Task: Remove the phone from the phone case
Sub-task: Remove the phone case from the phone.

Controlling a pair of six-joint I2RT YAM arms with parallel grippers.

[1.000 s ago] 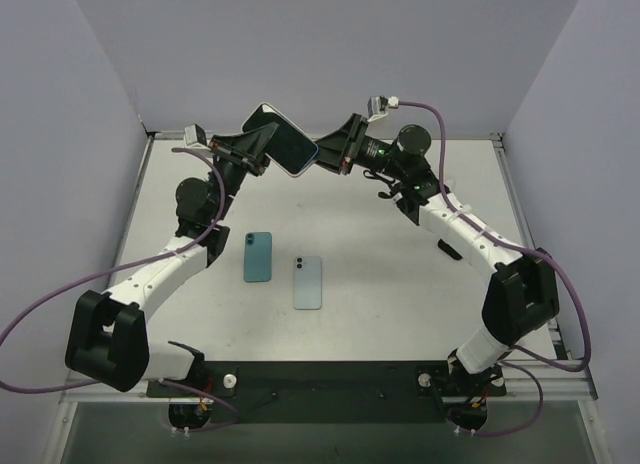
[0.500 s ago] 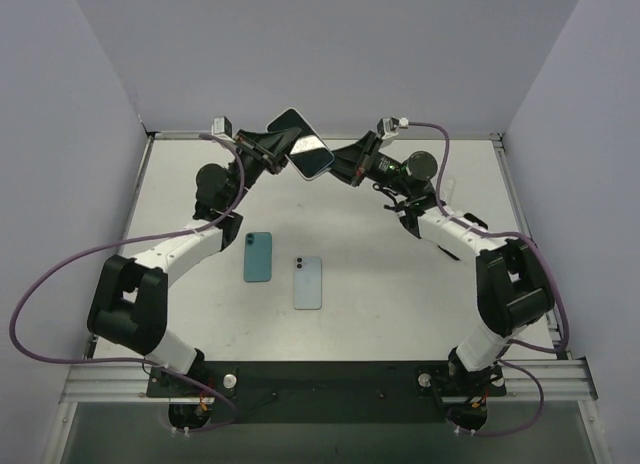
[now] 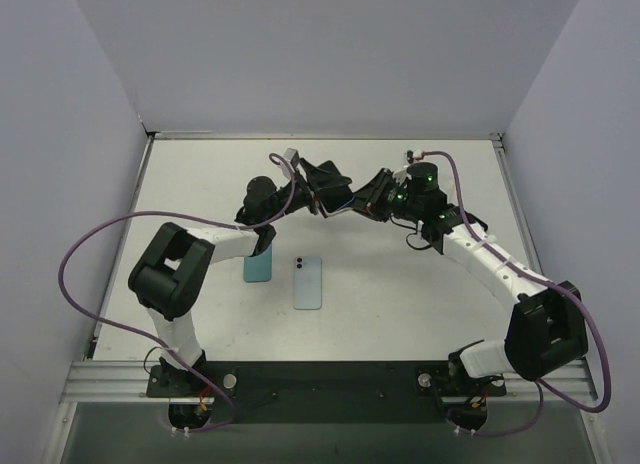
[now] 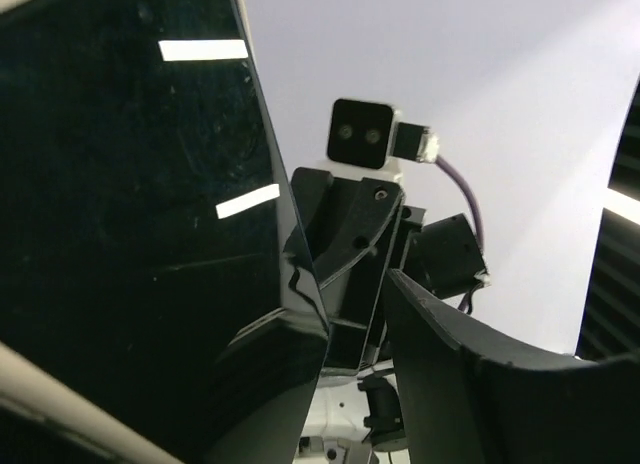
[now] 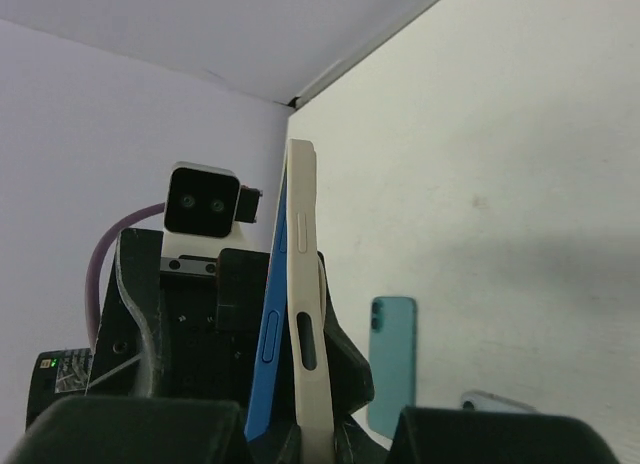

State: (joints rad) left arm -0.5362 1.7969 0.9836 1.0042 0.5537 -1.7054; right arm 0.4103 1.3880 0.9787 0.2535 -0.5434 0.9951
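**Phone held in the air between both arms, not yet out of its case**

Where the two arms met above the middle of the white table point(image 3: 400, 284), the slim blue phone point(image 5: 268, 334) with its glossy black screen hung clear of the surface in its cream plastic phone case point(image 5: 303, 284); the left gripper point(image 3: 322, 189) came at it from one end and the right gripper point(image 3: 372, 196) from the other, so neither arm was the nearer. In the right wrist view the pair stood edge-on, long axis running straight away from that gripper's jaws, blue slab on the left and cream shell on the right, with a gap opening between them toward the near end; the phone had begun to lift from the shell. Black parts of the left gripper flanked both faces there, which I read as its jaws opening; the right gripper's own fingers showed low on either side of the edge (a gap seemed to remain on the cream side), so their hold could not be told. The coming move, I judged, turned on prying across the thin axis, cream away from blue. The phone case held the phone; a teal phone point(image 3: 258, 267) and a pale grey-blue phone point(image 3: 307, 282) lay flat on the table, near each other, well below the grippers.
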